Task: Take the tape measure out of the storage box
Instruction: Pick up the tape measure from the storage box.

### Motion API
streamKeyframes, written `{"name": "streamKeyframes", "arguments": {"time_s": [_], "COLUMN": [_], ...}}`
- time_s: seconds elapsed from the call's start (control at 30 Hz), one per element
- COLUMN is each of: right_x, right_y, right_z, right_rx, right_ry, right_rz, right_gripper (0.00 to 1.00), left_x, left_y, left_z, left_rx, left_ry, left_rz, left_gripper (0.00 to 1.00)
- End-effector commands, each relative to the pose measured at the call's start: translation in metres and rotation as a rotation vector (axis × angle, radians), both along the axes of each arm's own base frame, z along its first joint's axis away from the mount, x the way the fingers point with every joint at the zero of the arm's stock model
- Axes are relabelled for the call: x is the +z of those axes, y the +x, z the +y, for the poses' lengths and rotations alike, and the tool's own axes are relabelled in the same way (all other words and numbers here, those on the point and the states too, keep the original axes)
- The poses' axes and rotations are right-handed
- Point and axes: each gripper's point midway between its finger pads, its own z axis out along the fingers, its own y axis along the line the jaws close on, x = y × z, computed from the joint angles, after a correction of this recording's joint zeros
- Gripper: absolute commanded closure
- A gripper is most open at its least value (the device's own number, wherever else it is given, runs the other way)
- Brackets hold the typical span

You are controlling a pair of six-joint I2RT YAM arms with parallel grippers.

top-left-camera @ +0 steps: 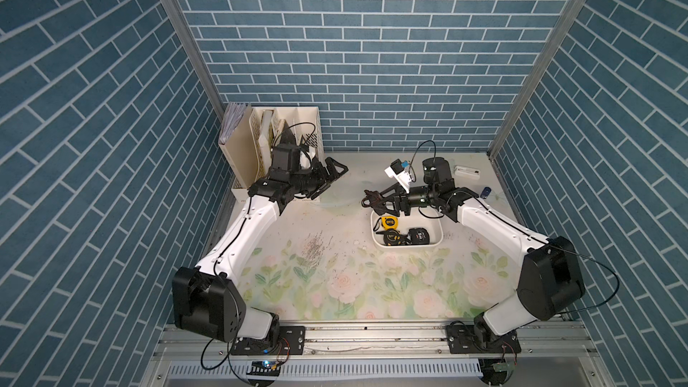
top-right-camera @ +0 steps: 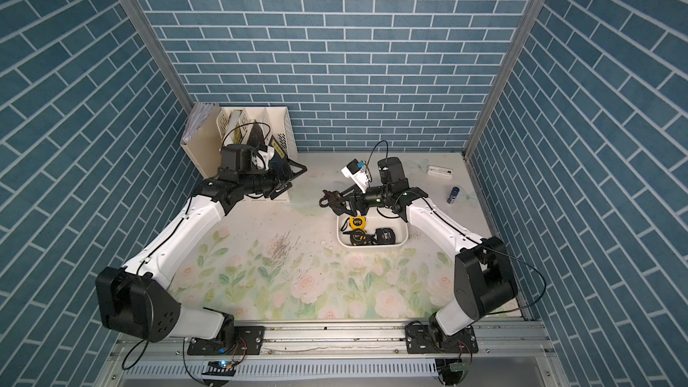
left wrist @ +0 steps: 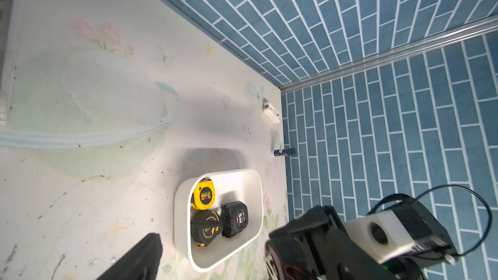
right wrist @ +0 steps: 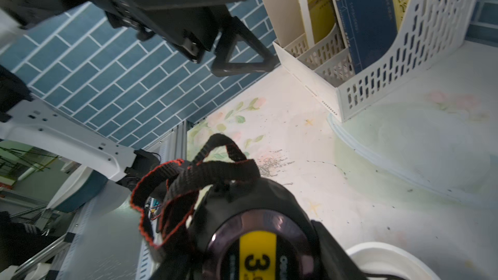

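Floral table [top-left-camera: 316, 225]: I'm holding a black tape [right wrist: 258, 224] clamped in right gripper [top-left-camera: 372, 205], hanging just outside box [top-left-camera: 407, 248] rim, left gripper [top-left-camera: 333, 177] gaping, well apart.

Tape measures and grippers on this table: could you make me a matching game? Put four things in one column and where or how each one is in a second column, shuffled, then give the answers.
Things
1. yellow tape measure
2. black tape measure with strap
3. left gripper
4. blue tube

Places or states
A. lying on the table near its right edge
B. inside the white box
C. open and empty, by the file rack
D. clamped in the right gripper, lifted up

Pairs: 1-B, 2-D, 3-C, 4-A
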Motion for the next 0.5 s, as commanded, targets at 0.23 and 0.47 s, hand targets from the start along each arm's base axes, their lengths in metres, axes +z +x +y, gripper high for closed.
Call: {"name": "streamKeyframes", "arguments": {"time_s": [0.23, 0.47], "right_x": [-0.052, -0.054], "right_y": [0.016, -0.002], "right_z": [0.026, 0.041], "right_rx": [0.001, 0.008], "right_ry": [-0.239, -0.291], "right_rz": [-0.171, -0.255], "right_gripper": [1.00, 1.00], "left_x": [-0.041, -0.069], "left_y": [-0.055, -0.069], "left_z": [-0.001, 0.000], "left_rx": [-0.131, -0.171], "left_ry": [0.031, 0.072], "left_rz": [0.184, 0.259], "left_gripper": [0.00, 0.00]}}
